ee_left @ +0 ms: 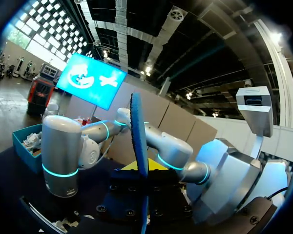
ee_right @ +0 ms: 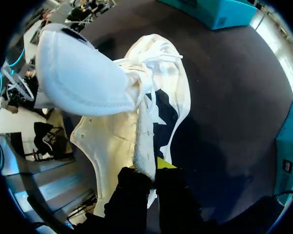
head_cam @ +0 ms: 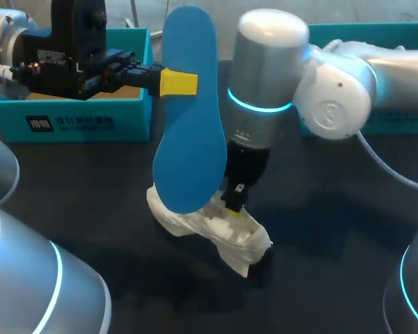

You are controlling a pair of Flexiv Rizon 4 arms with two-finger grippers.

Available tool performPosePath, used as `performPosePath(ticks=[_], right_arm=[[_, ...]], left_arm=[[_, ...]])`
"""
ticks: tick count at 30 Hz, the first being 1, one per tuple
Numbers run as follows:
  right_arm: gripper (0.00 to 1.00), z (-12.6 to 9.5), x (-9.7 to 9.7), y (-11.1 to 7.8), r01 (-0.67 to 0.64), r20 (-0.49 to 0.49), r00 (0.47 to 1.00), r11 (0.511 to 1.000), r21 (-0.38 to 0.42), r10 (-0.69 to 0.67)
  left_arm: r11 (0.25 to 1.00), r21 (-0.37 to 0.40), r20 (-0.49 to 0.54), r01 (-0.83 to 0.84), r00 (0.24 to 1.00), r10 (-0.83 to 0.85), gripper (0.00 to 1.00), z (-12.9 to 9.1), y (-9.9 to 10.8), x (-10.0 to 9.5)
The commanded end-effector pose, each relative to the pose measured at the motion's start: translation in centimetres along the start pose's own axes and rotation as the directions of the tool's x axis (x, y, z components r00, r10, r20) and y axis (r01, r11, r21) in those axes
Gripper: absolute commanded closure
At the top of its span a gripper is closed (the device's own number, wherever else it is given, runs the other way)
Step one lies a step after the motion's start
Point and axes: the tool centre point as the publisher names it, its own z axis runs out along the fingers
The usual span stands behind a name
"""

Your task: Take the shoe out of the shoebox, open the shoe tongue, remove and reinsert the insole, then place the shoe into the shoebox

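A blue insole (head_cam: 188,139) hangs upright above the table, toe end down over the white shoe (head_cam: 212,233). My left gripper (head_cam: 177,82) is shut on the insole's edge near the heel end. In the left wrist view the insole (ee_left: 139,136) shows edge-on, rising between the fingers of the left gripper (ee_left: 142,171). The shoe lies on the dark table with its tongue (ee_right: 78,78) folded open. My right gripper (head_cam: 231,204) stands over it from above, shut on a strip of the shoe's (ee_right: 107,136) collar rim, as the right gripper (ee_right: 150,171) shows in its own wrist view.
A teal shoebox (head_cam: 70,120) stands at the back left behind my left arm. A second teal box (head_cam: 397,35) sits at the back right behind my right arm (ee_left: 61,151). Dark table surface (head_cam: 320,229) lies around the shoe.
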Motion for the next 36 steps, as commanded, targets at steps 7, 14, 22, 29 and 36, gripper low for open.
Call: performPosePath(ticks=[7,14,22,29,36], right_arm=[[1.00,-0.1,-0.2,-1.1,-0.245,-0.051,0.969,0.940,-0.239,0.240],[1.00,0.1,0.6,-0.2,-0.472,-0.098,0.881,0.844,-0.255,0.463],[1.00,0.8,1.2,-0.1,-0.638,-0.170,0.769,0.731,-0.243,0.616],[1.00,1.2,1.0,0.0,-0.665,-0.162,0.747,0.713,-0.225,0.645],[1.00,2.5,0.4,-0.3,-0.677,-0.189,0.736,0.711,-0.191,0.650]], left_arm=[[1.000,-0.004,0.000,0.001,1.000,-0.001,1.00,0.1,-0.1,-0.1],[1.000,-0.004,0.000,0.001,1.000,-0.001,1.00,0.1,-0.1,-0.1],[1.000,-0.004,0.000,0.001,1.000,-0.001,1.00,0.1,-0.1,-0.1],[1.000,-0.004,0.000,0.001,1.000,-0.001,1.00,0.1,-0.1,-0.1],[1.000,-0.004,0.000,0.001,1.000,-0.001,1.00,0.1,-0.1,-0.1]])
